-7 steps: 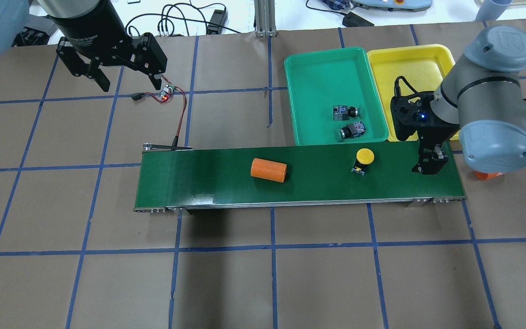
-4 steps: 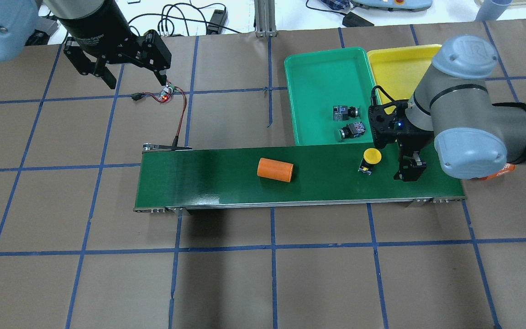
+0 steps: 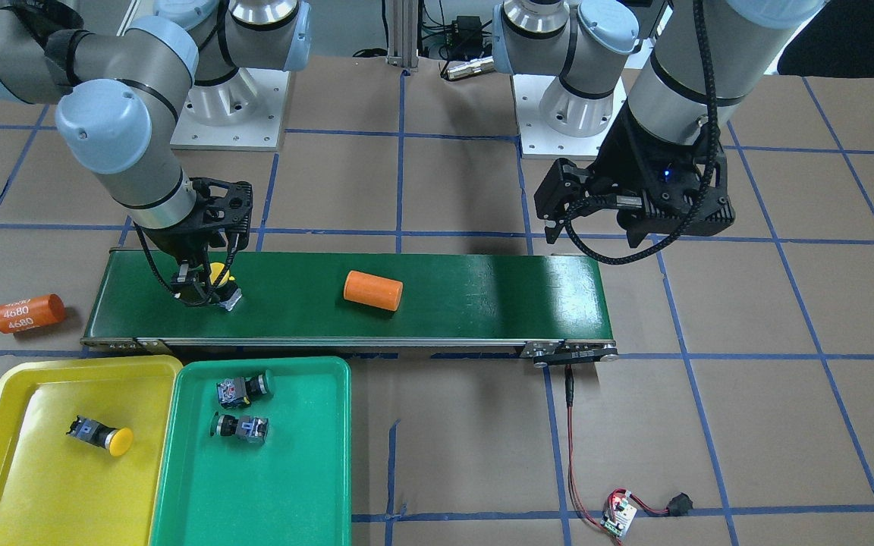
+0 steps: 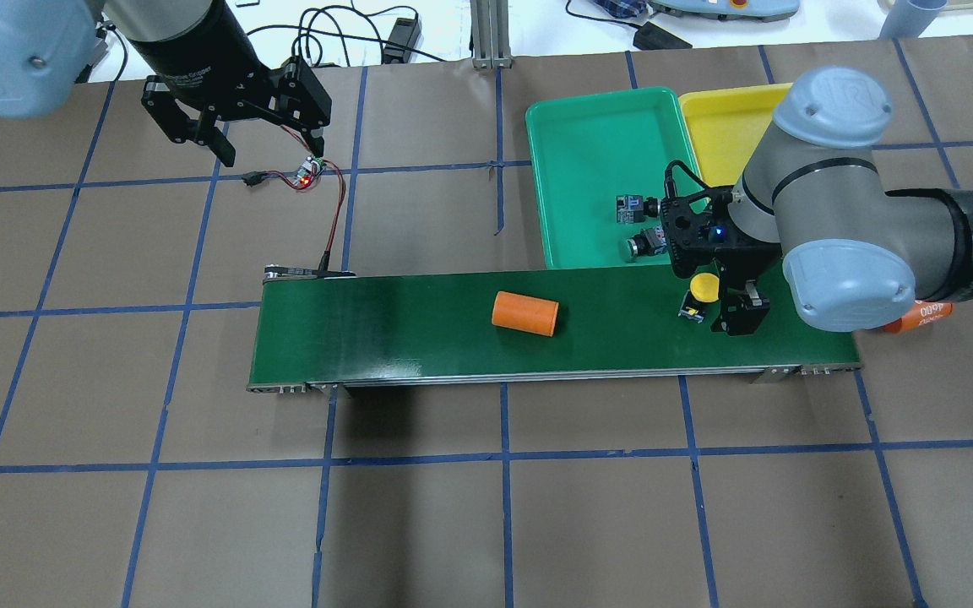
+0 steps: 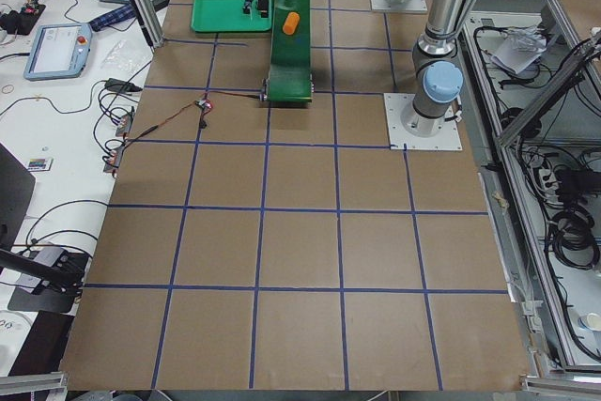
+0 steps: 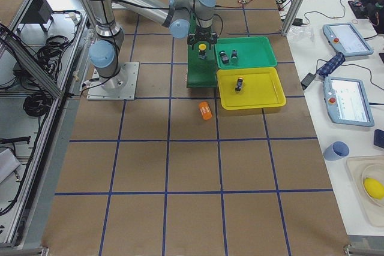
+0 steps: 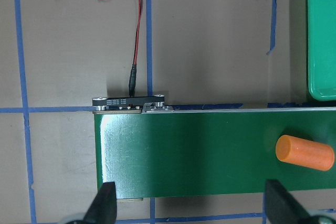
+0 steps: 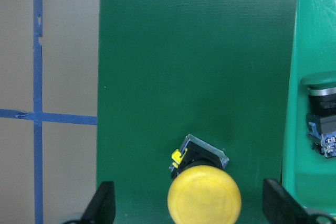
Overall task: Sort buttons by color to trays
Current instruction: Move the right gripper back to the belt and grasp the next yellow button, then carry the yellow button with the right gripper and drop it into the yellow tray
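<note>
A yellow button [image 4: 703,289] stands on the conveyor belt [image 4: 419,338], near its right end. My right gripper [image 4: 719,308] is open and low over it. In the right wrist view the button [image 8: 203,198] sits between the spread fingertips [image 8: 105,205]. Two green buttons [image 4: 632,207] [image 4: 643,245] lie in the green tray [image 4: 596,135]. Another yellow button [image 3: 103,434] lies in the yellow tray [image 3: 27,485]; my right arm hides it in the overhead view. My left gripper [image 4: 271,148] is open and empty, high over the table's far left.
An orange cylinder [image 4: 524,313] lies on the belt's middle. A second orange cylinder [image 3: 29,313] lies on the table beyond the belt's right end. A small circuit board [image 4: 309,173] with a red wire to the belt sits under my left gripper.
My right gripper has moved left along the belt to the yellow button. The button and the orange cylinder have drifted right on the belt. My left gripper has shifted slightly farther back and right.
</note>
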You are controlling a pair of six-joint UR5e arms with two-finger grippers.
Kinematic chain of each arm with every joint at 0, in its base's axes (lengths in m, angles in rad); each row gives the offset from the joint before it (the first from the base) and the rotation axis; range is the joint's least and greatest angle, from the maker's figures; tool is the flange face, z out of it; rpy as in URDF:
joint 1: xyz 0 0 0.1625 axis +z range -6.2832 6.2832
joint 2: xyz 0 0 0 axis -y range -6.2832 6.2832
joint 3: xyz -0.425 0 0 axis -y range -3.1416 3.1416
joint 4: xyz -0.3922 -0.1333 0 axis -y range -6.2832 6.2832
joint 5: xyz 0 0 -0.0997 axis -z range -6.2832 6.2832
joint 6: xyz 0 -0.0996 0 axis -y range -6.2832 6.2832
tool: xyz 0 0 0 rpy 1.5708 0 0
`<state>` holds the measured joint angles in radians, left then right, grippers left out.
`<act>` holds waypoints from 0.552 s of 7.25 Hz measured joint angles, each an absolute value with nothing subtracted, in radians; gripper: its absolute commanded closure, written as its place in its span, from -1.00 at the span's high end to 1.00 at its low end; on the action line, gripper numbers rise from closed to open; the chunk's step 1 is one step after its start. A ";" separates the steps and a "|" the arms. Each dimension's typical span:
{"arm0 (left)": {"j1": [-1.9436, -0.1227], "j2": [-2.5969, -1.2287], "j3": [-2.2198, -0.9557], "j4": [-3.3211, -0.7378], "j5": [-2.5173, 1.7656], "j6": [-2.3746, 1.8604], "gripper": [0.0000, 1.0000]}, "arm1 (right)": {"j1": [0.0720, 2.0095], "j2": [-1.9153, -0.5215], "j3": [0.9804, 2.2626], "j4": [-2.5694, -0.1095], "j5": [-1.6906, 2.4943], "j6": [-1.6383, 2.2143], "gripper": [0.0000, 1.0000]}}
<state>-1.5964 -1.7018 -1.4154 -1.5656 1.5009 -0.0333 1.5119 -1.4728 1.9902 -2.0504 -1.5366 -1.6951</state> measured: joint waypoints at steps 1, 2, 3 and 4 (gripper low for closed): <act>-1.599 -1.694 -1.418 -1.566 1.501 -0.032 0.94 | 1.512 -1.467 1.989 -2.047 -1.544 -1.698 -0.79; -1.602 -1.688 -1.420 -1.567 1.501 -0.037 0.81 | 1.510 -1.468 1.987 -2.045 -1.558 -1.699 -0.84; -1.603 -1.689 -1.419 -1.575 1.504 -0.044 0.80 | 1.504 -1.470 1.984 -2.045 -1.583 -1.699 -0.86; -1.605 -1.692 -1.421 -1.586 1.503 -0.053 0.83 | 1.495 -1.470 1.969 -2.047 -1.609 -1.697 -0.87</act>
